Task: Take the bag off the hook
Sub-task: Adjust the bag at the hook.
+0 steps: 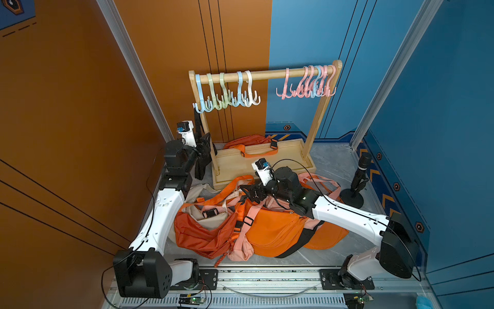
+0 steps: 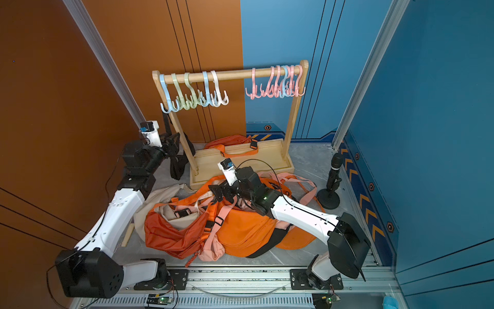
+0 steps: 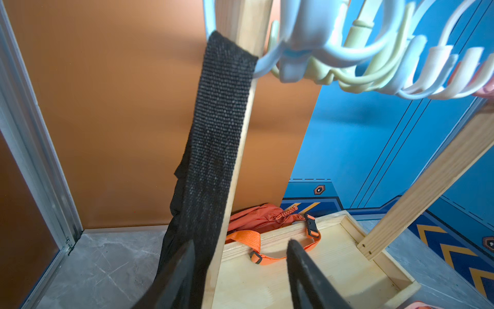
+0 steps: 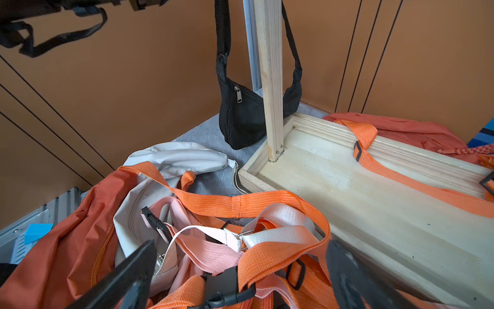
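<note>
1. Black bag (image 4: pixel 240 120): hangs beside the rack post (image 3: pixel 246 21), its strap (image 3: pixel 219 120) over the end blue hook (image 3: pixel 267 63).
2. Left gripper (image 3: pixel 240 242): partly open, empty; strap and post both lie between its jaws.
3. Right gripper (image 4: pixel 242 242): wide open, empty, above the heap of bags (image 4: pixel 80 240).
4. Method: pinch the strap alone, clear of the post, then lift it over the hook tip.

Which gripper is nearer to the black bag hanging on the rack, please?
Left. The left gripper is right at the strap of the black bag, fingers apart around it. The right gripper hovers open over the pile of orange and pink bags, well away.
</note>
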Robot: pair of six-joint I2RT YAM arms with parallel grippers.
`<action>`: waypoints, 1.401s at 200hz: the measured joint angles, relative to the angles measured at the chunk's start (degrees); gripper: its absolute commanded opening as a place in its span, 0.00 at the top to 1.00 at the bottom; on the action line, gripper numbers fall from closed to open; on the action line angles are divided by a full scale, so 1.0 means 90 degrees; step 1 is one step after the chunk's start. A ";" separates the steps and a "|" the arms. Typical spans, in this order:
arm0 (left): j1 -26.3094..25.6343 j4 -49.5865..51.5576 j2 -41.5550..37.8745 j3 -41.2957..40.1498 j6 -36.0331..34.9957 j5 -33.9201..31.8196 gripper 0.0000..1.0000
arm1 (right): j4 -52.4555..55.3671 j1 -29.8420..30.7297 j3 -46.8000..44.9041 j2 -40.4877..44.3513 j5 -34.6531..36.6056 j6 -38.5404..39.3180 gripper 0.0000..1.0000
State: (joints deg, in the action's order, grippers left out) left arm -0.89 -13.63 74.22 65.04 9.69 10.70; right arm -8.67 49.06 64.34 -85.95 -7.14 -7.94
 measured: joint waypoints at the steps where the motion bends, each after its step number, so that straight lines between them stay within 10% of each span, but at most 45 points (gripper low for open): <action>1: 0.0002 -0.0002 0.0012 0.0005 0.0002 0.0005 0.47 | 0.0000 -0.0005 0.0000 0.0000 -0.0002 0.0000 0.00; 42: 0.0080 -0.0039 0.0350 0.0202 -0.0119 0.0066 0.57 | 0.0000 -0.0219 0.0012 0.0000 -0.0070 -0.0083 0.00; 100: 0.0301 -0.0163 0.0374 0.0284 -0.0206 0.0226 1.00 | 0.0000 -0.0250 0.0100 -0.0085 -0.0192 -0.0146 0.00; 167: 0.0151 -0.0170 0.0231 0.0284 -0.0199 0.0401 1.00 | 0.0007 -0.0250 0.0204 -0.0104 -0.0211 -0.0170 0.00; 280: -0.2069 0.0308 0.0583 0.1450 -0.0624 0.0061 1.00 | 0.0019 -0.0993 0.0204 0.0165 -0.0313 -0.0680 0.00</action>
State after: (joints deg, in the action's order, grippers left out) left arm -19.51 -10.85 79.46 78.08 4.08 11.25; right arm -8.49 40.12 66.17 -84.47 -9.96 -14.06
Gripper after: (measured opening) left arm 0.045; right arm 0.997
